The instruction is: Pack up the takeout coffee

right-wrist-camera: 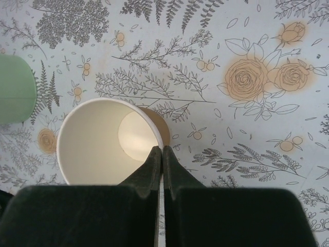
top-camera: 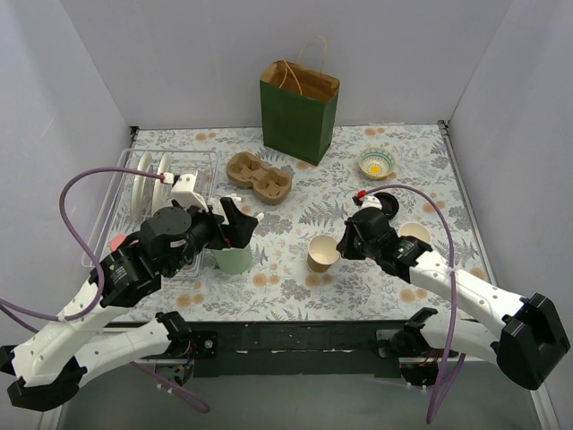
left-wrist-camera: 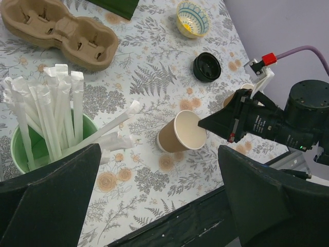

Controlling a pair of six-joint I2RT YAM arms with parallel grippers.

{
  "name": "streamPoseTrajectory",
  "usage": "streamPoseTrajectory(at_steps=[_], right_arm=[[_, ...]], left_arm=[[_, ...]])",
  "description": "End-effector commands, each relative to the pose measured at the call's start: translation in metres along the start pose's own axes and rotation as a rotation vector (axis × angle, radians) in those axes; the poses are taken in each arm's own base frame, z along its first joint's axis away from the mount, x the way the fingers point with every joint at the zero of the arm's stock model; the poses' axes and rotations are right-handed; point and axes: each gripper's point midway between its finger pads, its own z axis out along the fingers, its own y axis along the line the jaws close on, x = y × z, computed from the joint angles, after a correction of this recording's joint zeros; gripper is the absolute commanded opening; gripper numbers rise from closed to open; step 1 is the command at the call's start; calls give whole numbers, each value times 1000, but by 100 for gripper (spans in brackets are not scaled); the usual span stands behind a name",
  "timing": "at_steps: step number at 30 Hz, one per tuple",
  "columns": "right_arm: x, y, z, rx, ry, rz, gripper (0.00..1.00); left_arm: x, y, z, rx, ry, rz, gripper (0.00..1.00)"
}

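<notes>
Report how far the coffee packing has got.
Done: nothing yet. The pulp cup carrier holds no cup, and the black lid lies loose on the table.
In hand: the right pincer looks shut on the rim of a lidless paper cup. The left pincer hangs open over the green cup of straws.
Left: probably lidding, loading the carrier, and filling the green paper bag.

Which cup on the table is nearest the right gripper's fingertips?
The lidless brown cup with the cream inside, at the right gripper; the mint-green cup stands farther left.
</notes>
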Motion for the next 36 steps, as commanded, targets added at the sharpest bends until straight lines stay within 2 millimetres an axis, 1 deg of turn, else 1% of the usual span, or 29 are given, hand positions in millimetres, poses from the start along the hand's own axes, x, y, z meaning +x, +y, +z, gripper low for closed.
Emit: streamPoseTrajectory(at_steps=[1, 7, 8, 10, 11, 14, 15, 18, 19, 21, 22, 23, 24, 25, 26, 27, 28, 29, 30, 31, 32, 33, 34, 35, 36], right_arm=[[-12, -8, 3, 69, -78, 0, 1], [-9, -16, 4, 117, -73, -18, 15], [-8, -17, 3, 122, -71, -22, 18], [-12, -18, 1, 133, -77, -29, 22], [-13, -18, -1, 139, -79, -29, 27], [-27, -15, -9, 142, -114, -50, 33], [-37, -12, -13, 137, -138, -71, 34], [-57, -16, -22, 180, -195, -110, 39], [-68, -18, -26, 202, -224, -139, 40], [-81, -25, -28, 242, -243, -156, 43], [-90, -27, -29, 263, -253, -174, 44], [-97, -34, -29, 286, -256, -170, 45], [-102, -37, -28, 296, -260, -174, 45], [-106, -41, -23, 311, -254, -184, 45], [-113, -52, -22, 340, -255, -197, 46], [-118, -58, -19, 354, -256, -199, 45], [-116, -66, -10, 371, -222, -206, 46], [-123, -80, -9, 402, -213, -197, 46], [-124, -86, -5, 410, -196, -193, 46], [-118, -93, 8, 413, -146, -194, 46], [-123, -101, 10, 425, -136, -190, 48], [-122, -105, 16, 431, -115, -193, 49], [-116, -111, 28, 440, -75, -190, 50], [-116, -117, 32, 449, -58, -181, 53], [-121, -119, 35, 451, -53, -179, 54]], left_arm=[[6, 12, 0, -47, 6, 5, 98], [13, 16, 2, -51, 9, 4, 98], [14, 16, 2, -48, 11, 4, 98], [12, 14, 0, -35, 6, 3, 98], [12, 14, -1, -32, 5, 3, 98], [7, 11, -6, -16, -6, 7, 98], [6, 10, -8, -9, -8, 8, 98], [0, 8, -14, 4, -16, 3, 98], [-1, 8, -17, 9, -17, 1, 98], [-6, 4, -22, 28, -25, -6, 98], [-8, 3, -26, 43, -32, -15, 98], [-9, 2, -29, 53, -36, -17, 98], [-10, 1, -31, 61, -38, -21, 98], [-12, 0, -34, 68, -43, -27, 98], [-13, 0, -38, 76, -51, -37, 98], [-16, 0, -41, 82, -58, -41, 98], [-16, 0, -43, 85, -61, -46, 98], [-18, -1, -47, 97, -67, -57, 98], [-18, -2, -49, 106, -68, -61, 98], [-17, -1, -50, 108, -68, -64, 98], [-18, 0, -50, 105, -72, -67, 98], [-17, 0, -51, 106, -71, -68, 98], [-16, 1, -53, 101, -64, -62, 98], [-17, 2, -53, 93, -63, -62, 98], [-17, 3, -53, 86, -59, -58, 98]])
